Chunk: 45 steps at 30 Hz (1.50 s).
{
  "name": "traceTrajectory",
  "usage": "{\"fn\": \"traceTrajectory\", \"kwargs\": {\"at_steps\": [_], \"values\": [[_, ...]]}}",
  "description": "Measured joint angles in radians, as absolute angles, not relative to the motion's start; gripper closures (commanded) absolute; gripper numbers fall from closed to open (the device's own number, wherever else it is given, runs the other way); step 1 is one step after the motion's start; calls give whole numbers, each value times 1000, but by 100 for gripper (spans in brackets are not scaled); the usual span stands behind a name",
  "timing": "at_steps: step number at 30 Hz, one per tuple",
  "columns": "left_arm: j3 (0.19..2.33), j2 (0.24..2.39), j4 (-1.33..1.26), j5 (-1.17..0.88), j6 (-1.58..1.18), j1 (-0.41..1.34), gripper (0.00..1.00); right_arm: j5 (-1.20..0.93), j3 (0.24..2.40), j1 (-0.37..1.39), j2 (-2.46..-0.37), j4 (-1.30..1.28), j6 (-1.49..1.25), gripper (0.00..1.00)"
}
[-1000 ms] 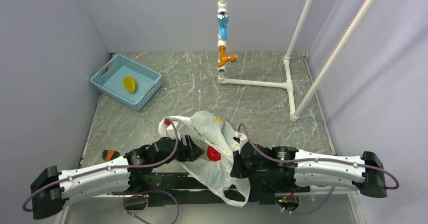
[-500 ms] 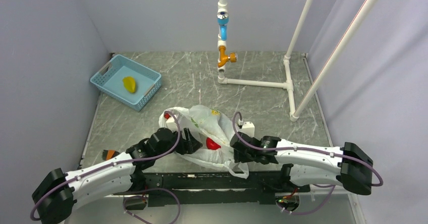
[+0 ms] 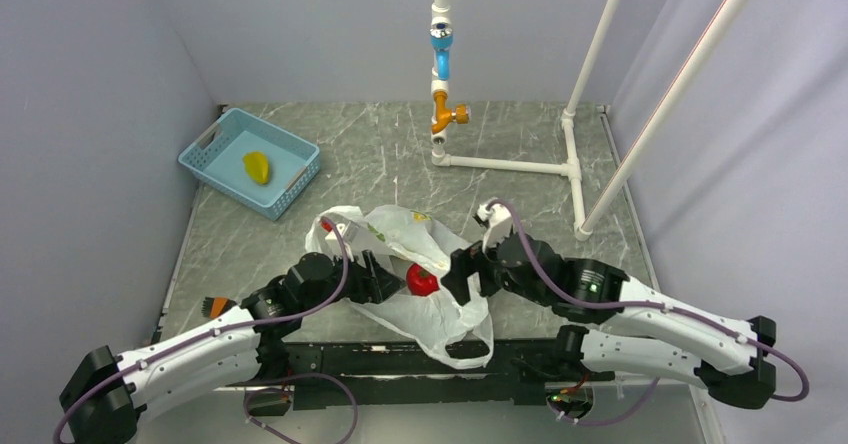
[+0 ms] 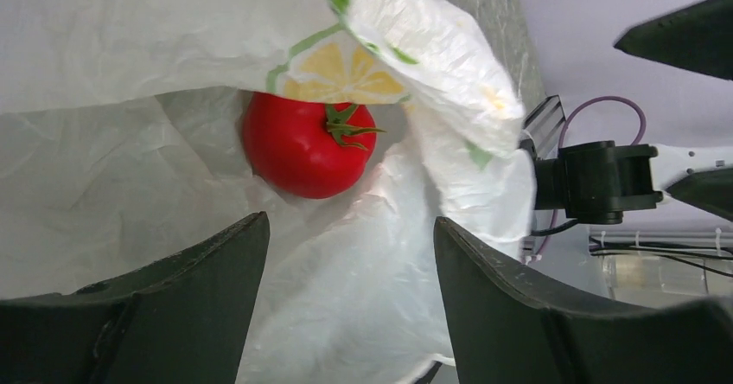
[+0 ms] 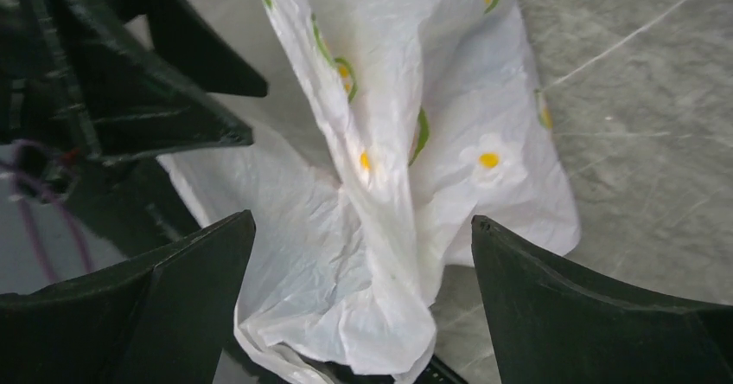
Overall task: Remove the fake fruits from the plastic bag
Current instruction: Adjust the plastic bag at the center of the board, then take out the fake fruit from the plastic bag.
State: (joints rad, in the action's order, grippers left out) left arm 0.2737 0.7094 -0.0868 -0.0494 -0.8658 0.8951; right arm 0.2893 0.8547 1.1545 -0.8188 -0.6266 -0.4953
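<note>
With the bag (image 3: 398,232) lying by the near edge and the red fruit (image 4: 302,146) in its mouth, the left gripper (image 4: 347,228) faces it, fingers spread, and the right gripper (image 5: 363,220), also spread, straddles a fold, so closing could pinch film and drag the bag.
</note>
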Motion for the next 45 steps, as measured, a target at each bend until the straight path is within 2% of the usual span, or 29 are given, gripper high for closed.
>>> {"fn": "traceTrajectory", "kwargs": {"at_steps": [5,8,13,14,15,17,18,19,26,34,45], "values": [[279,722,-94,-66,-867,895,22,359,913,1150,-1031,-627,-472,2],[279,739,-112,-88,-867,895,18,389,879,1151,-1108,-628,-473,9],[279,816,-179,-141,-865,895,18,419,776,1159,-1087,-623,-471,21],[282,839,-189,-150,-864,896,20,428,762,1161,-1079,-611,-471,29],[285,858,-195,-155,-859,897,21,440,749,1160,-1075,-597,-468,44],[306,902,-192,-157,-848,905,27,469,724,1162,-1073,-559,-456,82],[328,928,-179,-151,-838,914,28,480,719,1163,-1077,-550,-452,94],[352,948,-163,-139,-827,925,29,498,719,1168,-1083,-546,-455,100],[551,1101,-88,21,-748,1045,28,523,738,1189,-1027,-528,-427,100],[684,1275,43,260,-728,1123,33,461,757,1189,-923,-522,-412,100],[746,1390,117,382,-731,1141,13,455,758,1190,-921,-529,-412,100]]}}
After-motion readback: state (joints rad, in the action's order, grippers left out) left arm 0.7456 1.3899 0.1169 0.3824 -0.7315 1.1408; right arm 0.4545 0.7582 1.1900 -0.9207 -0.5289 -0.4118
